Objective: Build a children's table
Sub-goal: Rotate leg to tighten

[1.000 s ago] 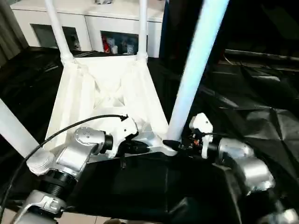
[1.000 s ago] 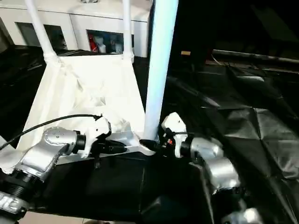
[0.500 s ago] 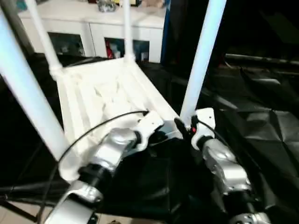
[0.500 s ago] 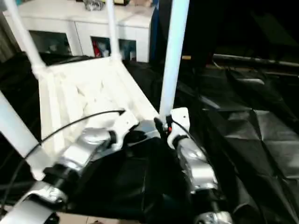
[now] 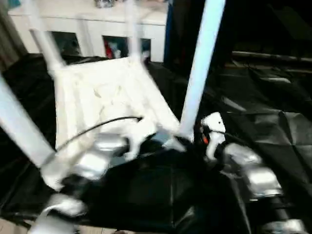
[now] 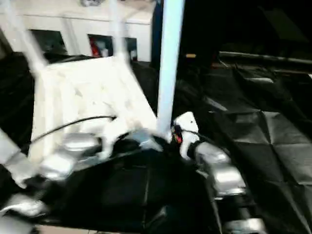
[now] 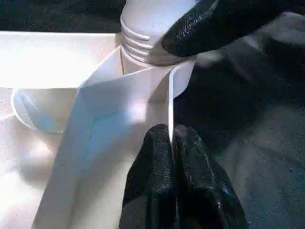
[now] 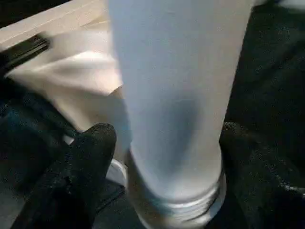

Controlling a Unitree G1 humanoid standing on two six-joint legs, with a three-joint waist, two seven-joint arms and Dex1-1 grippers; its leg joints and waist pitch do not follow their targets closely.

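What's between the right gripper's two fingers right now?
The base of a white table leg, just above its ribbed end. The right wrist view shows one black finger on each side of it.

The children's table [image 6: 87, 92] lies upside down on the black-covered bench [image 6: 253, 141], its legs pointing up. The right claw [image 6: 168, 139] sits at the base of the near right leg [image 6: 168, 63]. The left claw [image 6: 131, 141] reaches the rim beside that corner. A white cabinet [image 6: 78, 29] stands beyond.
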